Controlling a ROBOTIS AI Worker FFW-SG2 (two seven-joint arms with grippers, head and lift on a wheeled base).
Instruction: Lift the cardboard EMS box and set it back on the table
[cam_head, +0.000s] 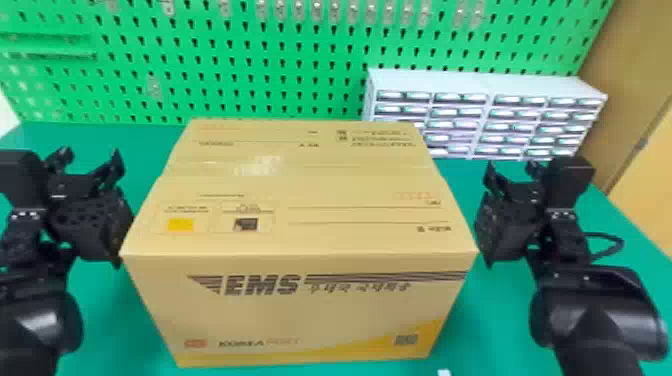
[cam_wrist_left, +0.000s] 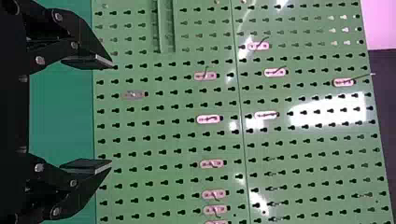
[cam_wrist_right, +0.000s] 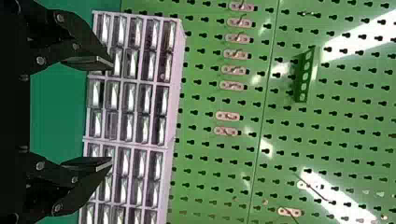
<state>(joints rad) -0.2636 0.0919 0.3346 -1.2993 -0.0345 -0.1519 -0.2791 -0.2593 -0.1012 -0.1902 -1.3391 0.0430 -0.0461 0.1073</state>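
the ems box (cam_head: 300, 215) lies between the left gripper (cam_wrist_left: 111, 113) and right gripper (cam_wrist_right: 111, 114), long axis left to right, neither arm clearly nearer; both pairs of fingers are spread, empty, pointing far beside its sides; whether it touches the table (cam_head: 115, 320), i cannot tell

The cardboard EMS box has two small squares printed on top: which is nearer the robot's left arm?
The yellow square, farther left on the box; the dark square sits closer to the middle.
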